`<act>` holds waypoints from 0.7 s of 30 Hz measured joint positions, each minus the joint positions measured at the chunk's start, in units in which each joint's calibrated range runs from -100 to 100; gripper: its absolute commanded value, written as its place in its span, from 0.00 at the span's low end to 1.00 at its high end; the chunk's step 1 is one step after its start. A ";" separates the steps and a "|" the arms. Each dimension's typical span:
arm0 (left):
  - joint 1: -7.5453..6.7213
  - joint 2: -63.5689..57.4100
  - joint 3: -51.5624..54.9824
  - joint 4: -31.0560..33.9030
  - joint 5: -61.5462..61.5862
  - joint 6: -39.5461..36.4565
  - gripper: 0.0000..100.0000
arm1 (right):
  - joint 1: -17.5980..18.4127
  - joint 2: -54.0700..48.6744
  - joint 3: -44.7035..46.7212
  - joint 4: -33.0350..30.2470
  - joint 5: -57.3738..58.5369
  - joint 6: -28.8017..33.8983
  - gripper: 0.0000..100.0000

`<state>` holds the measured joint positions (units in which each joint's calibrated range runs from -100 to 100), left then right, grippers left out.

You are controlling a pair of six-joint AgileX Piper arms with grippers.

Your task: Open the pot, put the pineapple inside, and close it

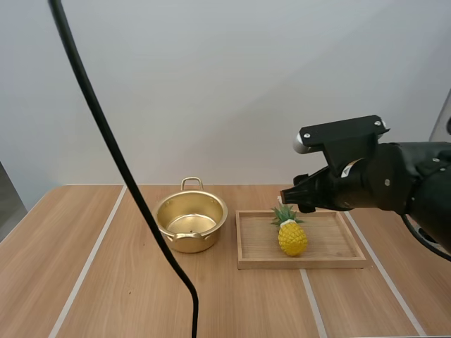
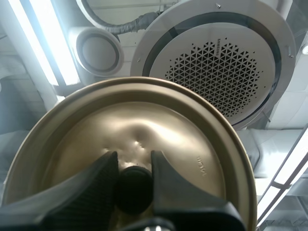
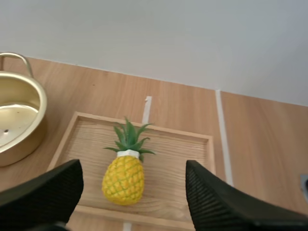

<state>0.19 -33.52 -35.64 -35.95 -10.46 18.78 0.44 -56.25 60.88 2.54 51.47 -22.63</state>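
Currently right gripper [image 3: 134, 168] hangs spread above pineapple [image 3: 123, 178] near tray's [image 3: 192, 144] front edge; left gripper [image 2: 134, 166] pinches lid [image 2: 183, 130] by knob [image 2: 132, 188]. Risk: round pineapple slips sideways on closing.

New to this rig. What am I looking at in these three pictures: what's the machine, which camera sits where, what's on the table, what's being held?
It is a robot with two arms, each ending in a black two-fingered hand. The high view looks down over the table from behind the arms. The other two cameras ride on the wrists, so the big dark fingers in those views belong to that arm.

On the table stand an open golden pot and, to its right, a wooden tray with a pineapple in it.

The right hand hovers over the tray, fingers apart, holding nothing. The left hand holds the pot's lid, pinching its black knob between its fingers.
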 measured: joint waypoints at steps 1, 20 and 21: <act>0.00 0.00 -0.05 0.03 0.69 0.00 0.00 | 0.00 1.75 0.00 1.42 -0.97 -1.14 1.00; 0.00 -0.54 -0.26 0.25 10.46 0.09 0.00 | 0.00 26.41 0.00 4.25 -14.59 -6.24 1.00; 0.00 -0.54 -0.26 0.25 10.46 0.09 0.00 | 0.00 27.02 0.00 4.25 -14.86 -6.24 1.00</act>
<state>0.19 -34.06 -35.91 -35.69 0.00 18.88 0.44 -29.23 60.88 6.78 36.60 -28.87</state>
